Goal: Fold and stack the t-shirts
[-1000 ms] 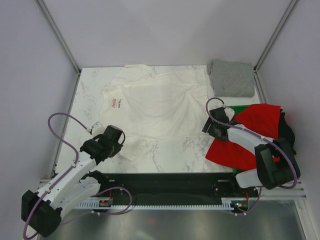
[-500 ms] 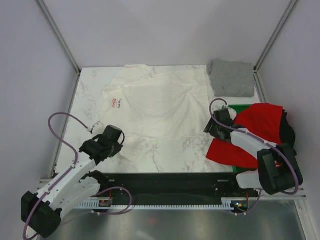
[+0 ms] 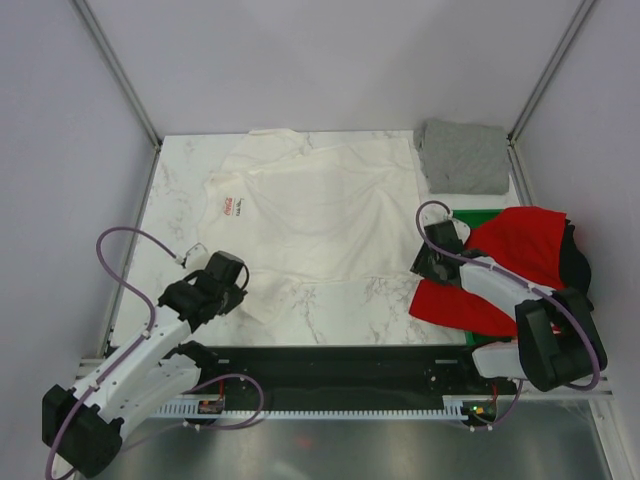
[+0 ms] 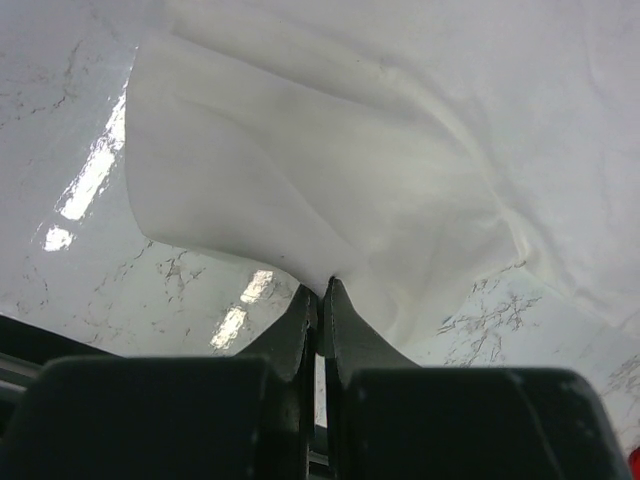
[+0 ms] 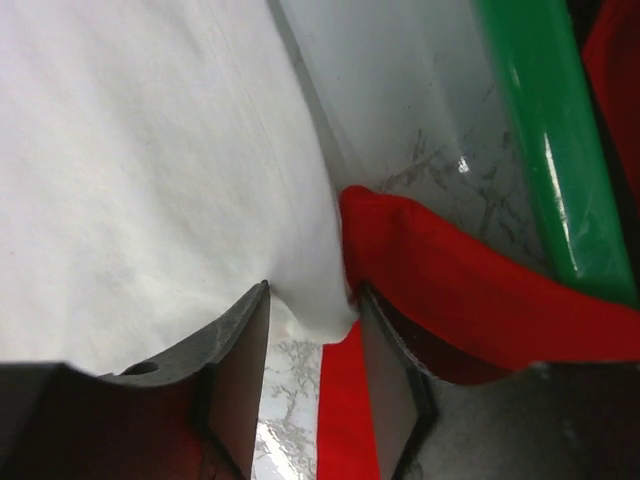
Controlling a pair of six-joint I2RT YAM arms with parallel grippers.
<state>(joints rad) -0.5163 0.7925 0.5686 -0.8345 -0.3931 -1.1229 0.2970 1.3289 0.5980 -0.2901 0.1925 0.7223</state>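
A large white t-shirt lies spread on the marble table, a small red logo at its left. My left gripper is shut on its near sleeve. My right gripper is open, its jaws either side of the shirt's near right hem corner, right beside a red t-shirt that hangs over the green crate and also shows in the right wrist view. A grey folded t-shirt lies at the back right. A black t-shirt peeks out at the crate's right.
The green plastic crate stands at the right edge under the red shirt; its rim shows in the right wrist view. A metal frame and grey walls close in the table. A black strip runs along the near edge.
My right gripper has shifted a little right and toward the near edge, onto the white shirt's right hem corner. The left gripper has stayed put, holding the sleeve.
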